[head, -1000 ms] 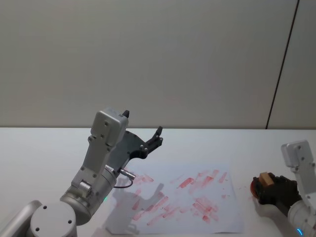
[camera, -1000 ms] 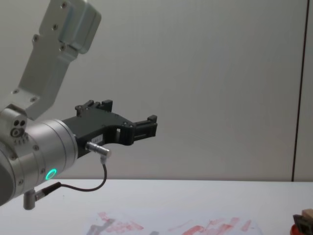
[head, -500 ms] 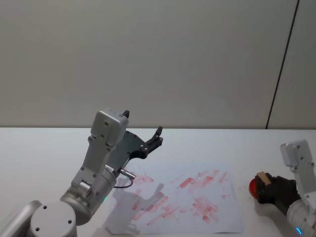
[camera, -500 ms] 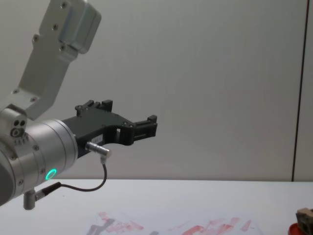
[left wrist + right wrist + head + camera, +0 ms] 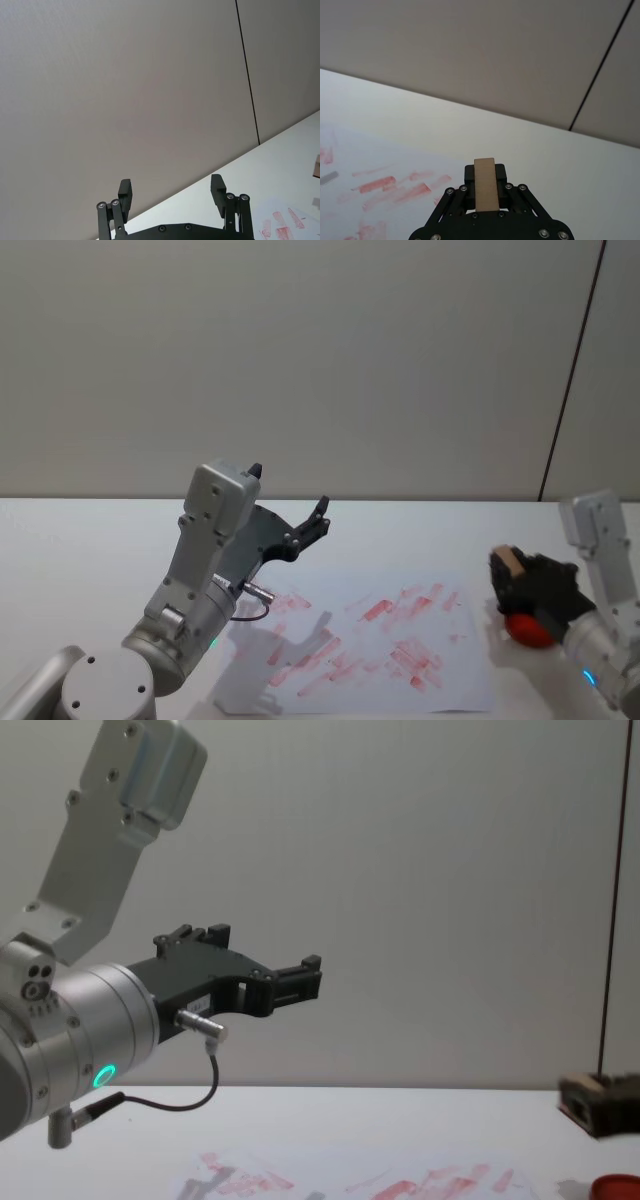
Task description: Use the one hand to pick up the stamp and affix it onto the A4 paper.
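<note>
A: Checking right gripper point(image 5: 515, 572): clenched on the stamp point(image 5: 485, 189), pinched in the black jaws; held clear of the table point(image 5: 420, 530), just past the right edge of the A4 paper point(image 5: 452, 680), above the red ink pad point(image 5: 528, 630).

B: Agreed; prob. inked and on the way to the sheet, judging by position. Risks?

A: Could slip or twist in the pinch if swung fast; narrow block, small contact area; would land crooked and smear. Could also press at a tilt; would print one edge only.

B: Might clip the ink pad if lowered too early; sits right below, near the paper's corner. Better to clear it sideways first.

A: Could also drag the sheet; looks loose on the table, not pinned by anything; would add to the red smears crowding the middle.

B: Anything blocking?

A: Left gripper point(image 5: 172, 187) parked high over the sheet's left part, jaws spread, holding nothing; well apart from the right one; throws a shadow on that side. No obstruction over the right half; some bare white near the right and lower margins, enough for a clean print.
</note>
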`<state>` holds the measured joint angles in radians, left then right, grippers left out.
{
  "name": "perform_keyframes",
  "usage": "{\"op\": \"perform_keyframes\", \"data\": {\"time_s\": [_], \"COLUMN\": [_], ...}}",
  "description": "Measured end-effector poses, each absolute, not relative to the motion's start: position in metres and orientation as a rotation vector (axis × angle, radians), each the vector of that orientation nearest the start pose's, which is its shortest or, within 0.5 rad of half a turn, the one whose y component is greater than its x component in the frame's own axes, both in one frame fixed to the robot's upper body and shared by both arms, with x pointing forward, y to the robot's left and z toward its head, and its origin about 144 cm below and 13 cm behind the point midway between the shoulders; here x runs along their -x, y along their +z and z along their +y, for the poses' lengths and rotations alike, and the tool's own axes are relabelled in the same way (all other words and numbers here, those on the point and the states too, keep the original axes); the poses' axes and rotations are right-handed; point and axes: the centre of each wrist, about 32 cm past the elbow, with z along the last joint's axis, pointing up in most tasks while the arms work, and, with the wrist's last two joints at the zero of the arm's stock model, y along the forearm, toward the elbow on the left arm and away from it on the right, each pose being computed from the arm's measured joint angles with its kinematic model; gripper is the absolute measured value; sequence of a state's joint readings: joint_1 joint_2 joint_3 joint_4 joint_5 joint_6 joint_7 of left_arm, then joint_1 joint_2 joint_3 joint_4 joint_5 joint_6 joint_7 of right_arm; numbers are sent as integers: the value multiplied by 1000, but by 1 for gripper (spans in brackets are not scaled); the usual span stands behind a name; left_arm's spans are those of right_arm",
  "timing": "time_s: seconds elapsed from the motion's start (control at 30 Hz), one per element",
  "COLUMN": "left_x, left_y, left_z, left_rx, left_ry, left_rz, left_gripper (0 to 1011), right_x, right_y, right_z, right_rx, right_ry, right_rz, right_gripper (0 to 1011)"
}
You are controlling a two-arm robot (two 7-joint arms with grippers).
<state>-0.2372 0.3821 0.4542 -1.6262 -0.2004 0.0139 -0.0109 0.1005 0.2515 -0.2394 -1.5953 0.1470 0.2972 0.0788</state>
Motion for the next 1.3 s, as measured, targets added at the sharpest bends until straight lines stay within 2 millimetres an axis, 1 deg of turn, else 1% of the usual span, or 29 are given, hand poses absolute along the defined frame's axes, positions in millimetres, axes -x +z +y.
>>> {"op": "perform_keyframes", "data": {"time_s": [0.3, 0.6, 0.77, 0.97, 1.3], "left_x": [-492, -492, -492, -492, -492], "left_y": [1204, 1204, 1204, 1204, 1204], "left_z": [198, 198, 198, 198, 198], "left_rx": [-61, -61, -61, -61, -61], "left_ry": [1124, 1124, 1124, 1124, 1124], "left_rz": [-268, -268, -268, -268, -268], "left_gripper": [1003, 1003, 1002, 1002, 1002], "right_x": [-485, -488, -488, -486, -482], "right_y": [1185, 1191, 1188, 1180, 1165], "right_z": [-209, -194, -186, -176, -168], "right_rx": [189, 177, 203, 268, 345], "right_ry": [-1162, -1057, -1006, -958, -923], "right_rz": [54, 104, 150, 199, 243], "right_gripper": [220, 220, 220, 220, 220]}}
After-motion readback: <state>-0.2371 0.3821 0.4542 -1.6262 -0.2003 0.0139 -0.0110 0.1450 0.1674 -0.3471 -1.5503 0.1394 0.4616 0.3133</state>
